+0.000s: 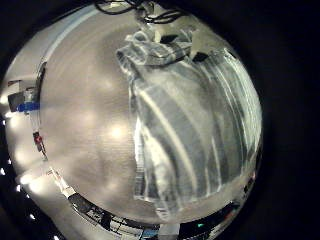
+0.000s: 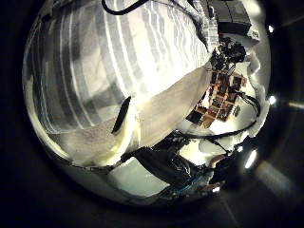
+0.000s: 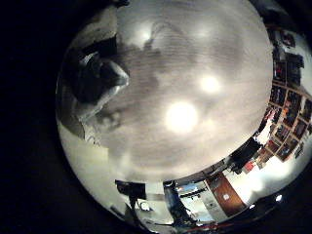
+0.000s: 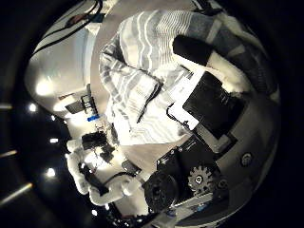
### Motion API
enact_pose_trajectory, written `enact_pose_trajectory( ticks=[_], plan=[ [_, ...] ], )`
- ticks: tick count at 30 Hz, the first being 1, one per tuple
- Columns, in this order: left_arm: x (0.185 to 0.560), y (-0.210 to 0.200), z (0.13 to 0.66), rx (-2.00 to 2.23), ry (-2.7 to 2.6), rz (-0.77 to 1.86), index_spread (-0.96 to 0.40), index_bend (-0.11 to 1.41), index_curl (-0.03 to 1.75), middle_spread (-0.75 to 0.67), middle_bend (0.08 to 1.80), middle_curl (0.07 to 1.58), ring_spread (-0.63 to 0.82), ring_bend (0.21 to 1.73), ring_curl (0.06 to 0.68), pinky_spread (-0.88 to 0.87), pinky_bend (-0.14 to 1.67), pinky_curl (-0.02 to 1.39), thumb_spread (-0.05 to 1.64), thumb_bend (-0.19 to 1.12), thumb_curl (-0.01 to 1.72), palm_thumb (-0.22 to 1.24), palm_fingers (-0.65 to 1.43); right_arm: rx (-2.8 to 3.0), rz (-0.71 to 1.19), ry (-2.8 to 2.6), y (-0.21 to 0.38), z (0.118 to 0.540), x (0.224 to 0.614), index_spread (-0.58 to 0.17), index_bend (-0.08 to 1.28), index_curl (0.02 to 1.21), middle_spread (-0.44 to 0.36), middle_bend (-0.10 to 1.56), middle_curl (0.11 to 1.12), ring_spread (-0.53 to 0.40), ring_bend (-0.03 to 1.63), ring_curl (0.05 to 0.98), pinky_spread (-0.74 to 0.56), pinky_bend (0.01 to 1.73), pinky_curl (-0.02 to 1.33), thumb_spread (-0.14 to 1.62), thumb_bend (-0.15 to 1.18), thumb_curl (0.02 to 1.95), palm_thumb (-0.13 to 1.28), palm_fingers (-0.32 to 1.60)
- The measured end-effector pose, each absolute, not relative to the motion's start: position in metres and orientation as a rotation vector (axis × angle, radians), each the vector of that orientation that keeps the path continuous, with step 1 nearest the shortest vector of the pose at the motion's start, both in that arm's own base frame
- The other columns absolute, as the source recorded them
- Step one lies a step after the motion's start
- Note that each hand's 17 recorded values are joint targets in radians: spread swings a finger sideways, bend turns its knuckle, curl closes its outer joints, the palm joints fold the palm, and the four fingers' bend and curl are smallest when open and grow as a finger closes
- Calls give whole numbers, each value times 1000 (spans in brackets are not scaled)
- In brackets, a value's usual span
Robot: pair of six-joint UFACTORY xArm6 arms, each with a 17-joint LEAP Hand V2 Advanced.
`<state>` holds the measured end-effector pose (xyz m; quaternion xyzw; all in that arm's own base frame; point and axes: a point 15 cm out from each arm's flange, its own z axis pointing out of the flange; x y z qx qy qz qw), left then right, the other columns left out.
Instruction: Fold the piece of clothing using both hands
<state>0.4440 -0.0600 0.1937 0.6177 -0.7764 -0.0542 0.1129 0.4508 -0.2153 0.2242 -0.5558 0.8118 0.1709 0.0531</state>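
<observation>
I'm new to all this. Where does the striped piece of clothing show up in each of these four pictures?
Left little finger side palm view: the striped clothing hangs bunched over the table.
Left thumb side palm view: it fills most of the picture, close to the palm.
Right little finger side palm view: only a small bunched part shows at the table's edge.
Right thumb side palm view: it hangs beside that hand's own fingers.
Shared landmark: the table top.

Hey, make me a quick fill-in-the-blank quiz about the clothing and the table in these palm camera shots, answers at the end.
1. The piece of clothing has a ____ pattern.
2. The clothing hangs in the air over the ____.
3. Next to the clothing, the table surface is ____.
Answers: striped; table; bare
</observation>
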Motion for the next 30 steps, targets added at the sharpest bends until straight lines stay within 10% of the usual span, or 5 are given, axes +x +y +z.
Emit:
enact_pose_trajectory(
  ticks=[11,30],
  plan=[
    [436,-60,191,1807,-2290,-150,-40,189,415,212,169,274,350,629,237,437,304,356,1168,-19,328,386,126,-1670,419,2430,-224,300,427,-238,1094,828,-104,1315,659,-162,1449,559,-231,1277,644,1065,113,747,1046,1205],
    [413,38,276,1966,-2238,15,-47,189,414,195,173,279,327,632,231,430,298,346,1173,-14,336,407,146,-2312,421,1799,154,401,434,-230,1104,823,-105,1335,639,-161,1455,557,-231,1248,672,1077,49,857,1052,1211]
  ],
)
